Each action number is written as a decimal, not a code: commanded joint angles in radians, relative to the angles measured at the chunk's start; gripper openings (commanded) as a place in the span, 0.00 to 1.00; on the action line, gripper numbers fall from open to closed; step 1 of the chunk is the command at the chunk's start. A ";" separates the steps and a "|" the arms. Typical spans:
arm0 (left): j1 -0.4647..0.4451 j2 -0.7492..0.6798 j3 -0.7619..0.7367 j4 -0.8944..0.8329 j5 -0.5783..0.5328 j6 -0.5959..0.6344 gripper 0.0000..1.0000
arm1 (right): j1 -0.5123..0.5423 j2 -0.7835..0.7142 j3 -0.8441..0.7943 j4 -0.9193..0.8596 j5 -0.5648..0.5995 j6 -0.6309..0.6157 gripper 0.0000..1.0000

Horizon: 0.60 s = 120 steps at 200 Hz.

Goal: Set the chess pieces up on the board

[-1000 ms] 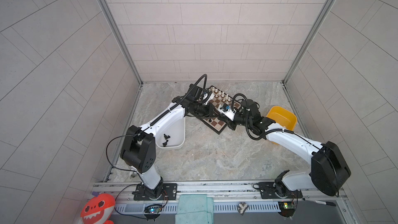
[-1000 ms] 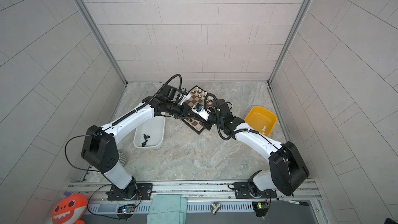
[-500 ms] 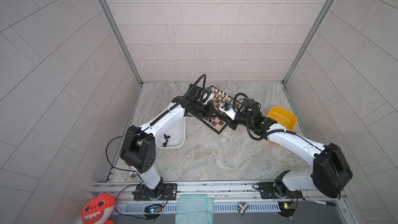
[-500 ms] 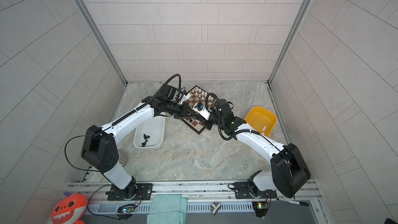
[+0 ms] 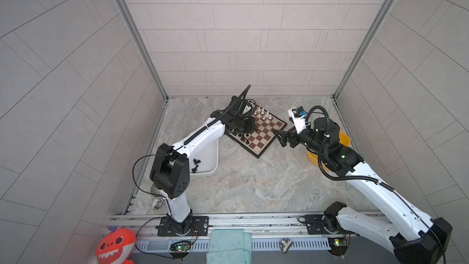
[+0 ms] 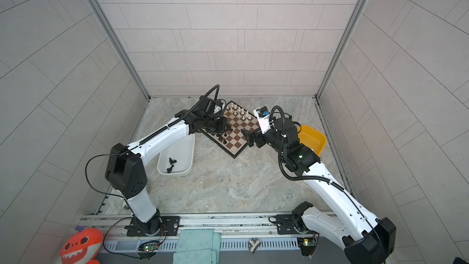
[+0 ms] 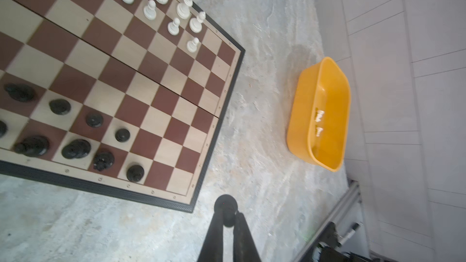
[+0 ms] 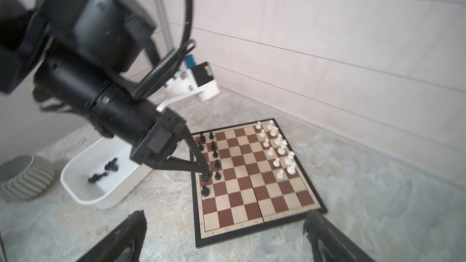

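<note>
Chessman (image 7: pixel 225 205) of the black set is pinched in the narrowed left claw (image 8: pixel 204 170), over the board's (image 5: pixel 264 135) 7 o'clock edge, beside black chessmen (image 8: pixel 204 190) stood there. White chessmen (image 5: pixel 265 116) are ranged along the 1 o'clock edge. In both top views the right claw (image 5: pixel 280 138) is spread wide and empty, just off the board at 3 o'clock; the board lies at 9 o'clock from it.

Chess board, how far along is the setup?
Done: many white pieces stand in two rows on the board, several black pieces opposite. In hand: the left jaws are shut on a black piece. Remaining: more black ones in the white tub, white ones in the yellow tub; right jaws open, empty.
</note>
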 commanded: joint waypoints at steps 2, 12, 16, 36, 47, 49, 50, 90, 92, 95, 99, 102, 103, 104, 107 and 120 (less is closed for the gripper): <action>-0.031 0.087 0.066 -0.044 -0.199 0.065 0.00 | -0.093 -0.017 -0.014 -0.118 0.004 0.242 0.99; -0.039 0.130 0.093 -0.047 -0.232 0.071 0.00 | -0.112 -0.023 -0.036 -0.105 -0.002 0.278 0.99; -0.039 0.144 0.101 -0.047 -0.242 0.071 0.00 | -0.116 -0.026 -0.046 -0.099 -0.005 0.287 0.99; -0.040 0.210 0.131 -0.043 -0.278 0.084 0.00 | -0.138 -0.039 -0.079 -0.078 -0.039 0.312 0.99; -0.042 0.245 0.148 -0.053 -0.288 0.093 0.00 | -0.142 -0.041 -0.089 -0.070 -0.059 0.302 0.99; -0.042 0.249 0.150 -0.054 -0.289 0.093 0.00 | -0.142 -0.042 -0.091 -0.070 -0.059 0.300 0.99; -0.041 0.252 0.152 -0.055 -0.289 0.093 0.00 | -0.143 -0.042 -0.092 -0.070 -0.059 0.298 0.99; -0.044 0.306 0.124 -0.041 -0.338 0.086 0.00 | -0.158 -0.045 -0.102 -0.062 -0.083 0.281 0.99; -0.044 0.307 0.122 -0.037 -0.338 0.082 0.00 | -0.160 -0.043 -0.102 -0.061 -0.087 0.282 0.99; -0.045 0.309 0.119 -0.033 -0.342 0.081 0.00 | -0.160 -0.042 -0.103 -0.060 -0.089 0.283 0.99; -0.045 0.312 0.114 -0.027 -0.346 0.076 0.00 | -0.160 -0.040 -0.103 -0.059 -0.093 0.285 0.99; -0.045 0.312 0.112 -0.021 -0.348 0.075 0.00 | -0.160 -0.038 -0.103 -0.057 -0.098 0.285 0.99; -0.045 0.313 0.111 -0.019 -0.348 0.075 0.00 | -0.160 -0.038 -0.103 -0.057 -0.099 0.286 1.00; -0.044 0.313 0.111 -0.018 -0.348 0.074 0.00 | -0.160 -0.038 -0.105 -0.057 -0.101 0.286 1.00; -0.044 0.314 0.107 -0.012 -0.349 0.072 0.00 | -0.160 -0.037 -0.105 -0.054 -0.105 0.286 1.00; -0.046 0.314 0.099 0.003 -0.372 0.065 0.00 | -0.162 -0.031 -0.108 -0.049 -0.113 0.287 1.00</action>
